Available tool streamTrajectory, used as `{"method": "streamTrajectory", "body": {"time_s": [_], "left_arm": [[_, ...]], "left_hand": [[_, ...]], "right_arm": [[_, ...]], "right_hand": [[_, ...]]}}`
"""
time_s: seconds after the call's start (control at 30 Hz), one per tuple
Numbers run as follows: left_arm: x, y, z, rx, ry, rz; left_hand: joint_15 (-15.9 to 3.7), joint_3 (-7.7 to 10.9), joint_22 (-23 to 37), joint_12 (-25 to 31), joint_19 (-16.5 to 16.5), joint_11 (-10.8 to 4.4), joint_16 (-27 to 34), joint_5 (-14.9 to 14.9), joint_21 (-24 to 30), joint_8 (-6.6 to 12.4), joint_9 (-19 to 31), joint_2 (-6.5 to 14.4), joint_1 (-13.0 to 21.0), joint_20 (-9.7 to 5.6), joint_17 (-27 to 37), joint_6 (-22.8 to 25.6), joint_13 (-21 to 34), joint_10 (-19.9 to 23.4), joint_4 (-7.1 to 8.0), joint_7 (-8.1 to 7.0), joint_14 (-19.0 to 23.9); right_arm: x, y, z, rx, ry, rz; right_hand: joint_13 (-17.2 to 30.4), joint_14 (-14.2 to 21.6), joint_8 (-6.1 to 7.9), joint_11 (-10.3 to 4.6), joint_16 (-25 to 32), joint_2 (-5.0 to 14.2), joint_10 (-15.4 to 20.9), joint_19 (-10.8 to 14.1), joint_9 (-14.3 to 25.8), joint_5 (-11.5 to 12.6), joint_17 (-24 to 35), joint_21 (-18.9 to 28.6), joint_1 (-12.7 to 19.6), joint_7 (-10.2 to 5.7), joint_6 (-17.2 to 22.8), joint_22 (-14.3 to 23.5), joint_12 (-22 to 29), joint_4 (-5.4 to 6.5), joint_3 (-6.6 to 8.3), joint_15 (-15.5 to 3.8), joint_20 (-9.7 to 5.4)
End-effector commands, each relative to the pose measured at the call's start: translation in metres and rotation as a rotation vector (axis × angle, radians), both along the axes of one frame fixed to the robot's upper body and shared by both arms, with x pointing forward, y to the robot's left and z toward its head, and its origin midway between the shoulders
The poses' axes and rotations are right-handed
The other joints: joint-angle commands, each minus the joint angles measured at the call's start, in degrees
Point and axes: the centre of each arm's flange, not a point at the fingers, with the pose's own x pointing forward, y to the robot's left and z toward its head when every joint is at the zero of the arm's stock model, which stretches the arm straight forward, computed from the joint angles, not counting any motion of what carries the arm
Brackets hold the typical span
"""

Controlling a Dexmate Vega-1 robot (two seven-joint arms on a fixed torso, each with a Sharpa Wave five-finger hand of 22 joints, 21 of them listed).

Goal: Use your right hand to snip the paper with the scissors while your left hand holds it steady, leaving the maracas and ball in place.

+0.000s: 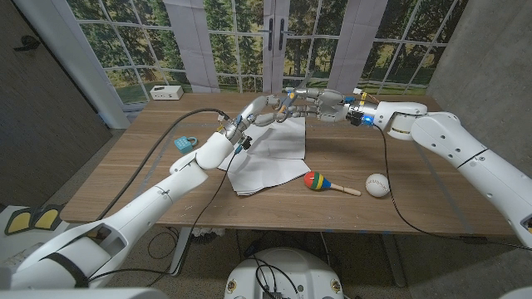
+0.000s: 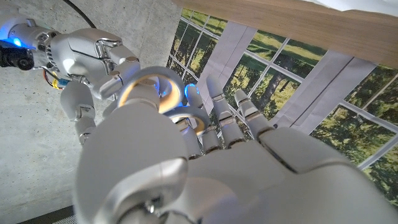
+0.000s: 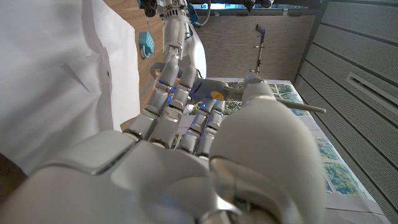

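**A staged test room, not a real home**

I'm standing at a wooden table [image 1: 125, 178] in what looks like a robotics lab or recording studio dressed up as a room. The windows and glass door behind it are a printed backdrop [image 1: 249, 41] of trees and lawn, hung in panels with visible seams. Plain grey wall panels [image 1: 490, 58] close the right side, and a dark panel [image 1: 33, 108] stands on my left. Black cables [image 1: 166, 137] trail loose across the tabletop and over its front edge. A small white box [image 1: 166, 92] sits at the far corner, and yellow-and-black foot pedals [image 1: 29, 221] lie on the floor beside me
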Motion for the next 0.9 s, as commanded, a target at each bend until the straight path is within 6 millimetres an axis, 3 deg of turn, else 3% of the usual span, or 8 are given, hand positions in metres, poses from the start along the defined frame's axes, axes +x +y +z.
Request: {"method": "streamTrajectory", "body": {"time_s": [0.03, 0.13, 0.4, 0.47, 0.57, 0.9], "left_arm": [[0.004, 0.003, 0.0, -0.072, 0.119, -0.053], [0.006, 0.006, 0.0, -0.106, 0.159, -0.083], [0.004, 0.011, 0.001, -0.149, 0.186, -0.135], [0.003, 0.012, 0.002, -0.156, 0.189, -0.144], [0.002, 0.013, 0.003, -0.161, 0.195, -0.163], [0.001, 0.019, 0.003, -0.21, 0.233, -0.214]], "left_hand": [[-8.91, 0.44, 0.11, -0.34, 0.41, -5.7, -0.52, 0.11, 0.25, 1.09, 12.8, 0.73, 1.09, -0.02, 0.12, 0.17, -0.07, 5.99, -0.13, -0.06, 0.74], [-8.87, 0.52, 0.13, -0.4, 0.49, -5.68, -0.67, 0.1, 0.3, 1.14, 12.69, 0.7, 1.1, 0.01, 0.05, 0.12, -0.22, 6.08, -0.16, 0.03, 0.84], [-8.74, 0.68, 0.17, -0.34, 0.56, -5.68, -0.68, 0.04, 0.37, 1.38, 12.55, 0.62, 1.42, 0.01, 0.27, 0.1, -0.26, 6.23, -0.41, 0.12, 0.87], [-8.73, 0.7, 0.19, -0.25, 0.56, -5.68, -0.75, 0.03, 0.38, 1.45, 12.54, 0.64, 1.4, 0.03, 0.26, 0.08, -0.17, 6.32, -0.39, 0.16, 0.81], [-8.73, 0.74, 0.21, -0.2, 0.55, -5.66, -0.89, 0.01, 0.39, 1.55, 12.55, 0.72, 1.31, 0.01, 0.31, 0.05, -0.05, 6.19, -0.3, 0.25, 0.58], [-8.6, 1.2, 0.31, -0.63, 0.11, -5.59, -2.3, 0.01, 0.33, 2.15, 13.34, 1.05, 0.92, 0.03, -0.07, -1.01, 0.23, 4.24, -0.03, -0.3, -0.3]], "right_arm": [[0.004, -0.008, -0.003, 0.056, -0.003, 0.001], [0.006, -0.011, -0.004, 0.08, 0.014, -0.021], [0.01, -0.016, -0.008, 0.12, 0.051, -0.063], [0.011, -0.018, -0.009, 0.126, 0.055, -0.074], [0.012, -0.018, -0.011, 0.133, 0.065, -0.084], [0.013, -0.022, -0.015, 0.153, 0.09, -0.101]], "right_hand": [[-2.13, 0.13, 0.55, 8.27, 0.73, -3.83, 9.77, 1.5, -0.77, -2.74, -3.93, -1.37, -7.56, 1.32, -0.87, 0.04, -1.65, 2.84, -4.18, -4.35, 1.6], [-2.9, -0.11, 0.66, 8.69, 0.75, -5.2, 11.03, 1.93, -1.1, -2.73, -4.59, -2.09, -10.55, 1.6, -0.92, 0.04, -2.14, 3.93, -5.91, -3.84, 1.9], [-3.6, -0.51, 1.09, 9.2, 0.78, -4.86, 12.3, 1.42, -1.41, -2.36, -5.06, -3.11, -13.15, 2.44, 0.07, 0.06, -2.53, 5.09, -6.85, -2.93, 2.33], [-4.19, -3.17, 1.16, 9.26, -0.12, -4.41, 12.7, -0.16, -1.71, -1.98, -5.57, -4.46, -14.67, 2.53, 0.35, 0.07, -3.14, 5.61, -7.42, -1.71, 3.04], [-4.69, -5.51, 1.21, 9.09, -0.84, -4.03, 13.08, -1.79, -1.96, -1.64, -6.07, -5.77, -15.24, 2.6, 0.61, 0.06, -3.6, 5.64, -7.71, -0.94, 3.51], [-5.09, -6.21, 1.23, 9.5, -0.82, -3.24, 13.38, -2.4, -2.15, -1.33, -6.39, -6.6, -15.72, 2.77, 0.83, 0.06, -3.94, 5.75, -7.77, -0.65, 3.66]]}}
